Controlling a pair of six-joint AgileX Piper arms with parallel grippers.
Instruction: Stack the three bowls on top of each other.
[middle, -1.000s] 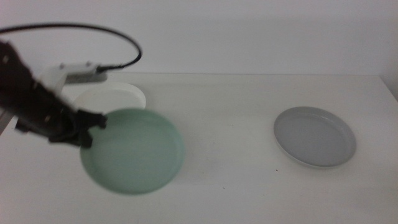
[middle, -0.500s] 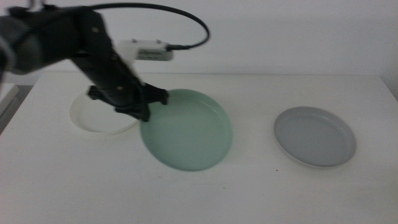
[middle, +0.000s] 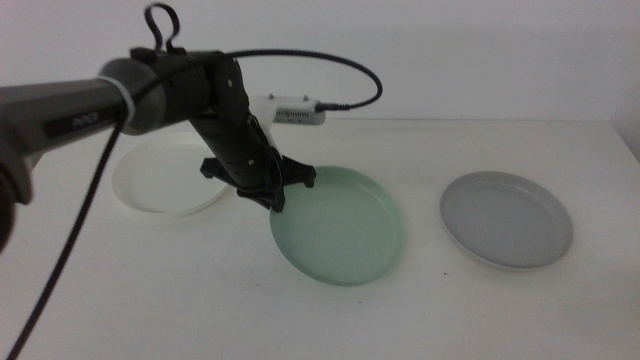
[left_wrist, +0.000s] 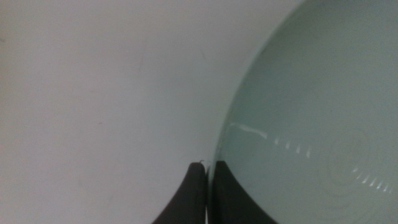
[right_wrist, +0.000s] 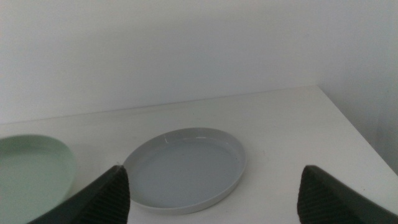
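Observation:
My left gripper (middle: 279, 194) is shut on the rim of the pale mint green bowl (middle: 340, 226) and holds it tilted above the table's middle, between the other two bowls. In the left wrist view the jaws pinch the green bowl's (left_wrist: 311, 118) edge. The white bowl (middle: 165, 178) sits on the table at the left, partly behind the left arm. The grey bowl (middle: 507, 218) sits on the table at the right. In the right wrist view the grey bowl (right_wrist: 186, 167) lies ahead of my open, empty right gripper (right_wrist: 211, 199), with the green bowl (right_wrist: 31, 174) at the edge.
A white box with a black cable (middle: 290, 112) is mounted on the left arm. The cable loops above the arm. The table's right edge (middle: 625, 150) runs close to the grey bowl.
My left gripper has carried the green bowl to the right, from in front of the white bowl toward the table's middle. The white bowl and the grey bowl have not moved.

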